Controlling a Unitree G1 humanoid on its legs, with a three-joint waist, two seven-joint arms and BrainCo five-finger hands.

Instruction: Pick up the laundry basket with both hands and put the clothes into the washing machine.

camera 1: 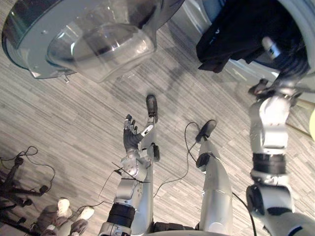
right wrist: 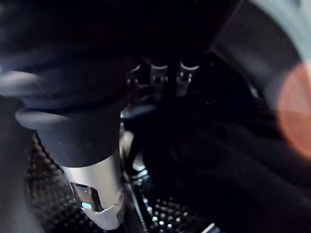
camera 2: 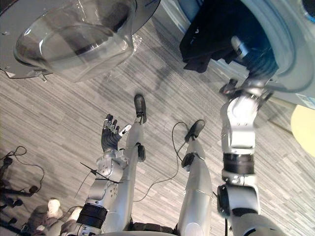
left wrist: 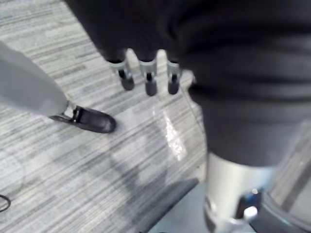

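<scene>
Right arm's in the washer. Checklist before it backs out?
1. Washer door swung open: ok.
2. Right hand inside the drum: ok.
3. Dark garment fully inside: not ok, part hangs over the drum's rim.
4. Right hand's hold on cloth: cannot tell.
5. Left hand open and free above the floor: ok.
6. Area clear of people: not ok, a person's shoes stand near the left arm.

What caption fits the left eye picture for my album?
Right hand reaches into the washing machine beside dark clothes; left hand hovers open over the floor.
</scene>
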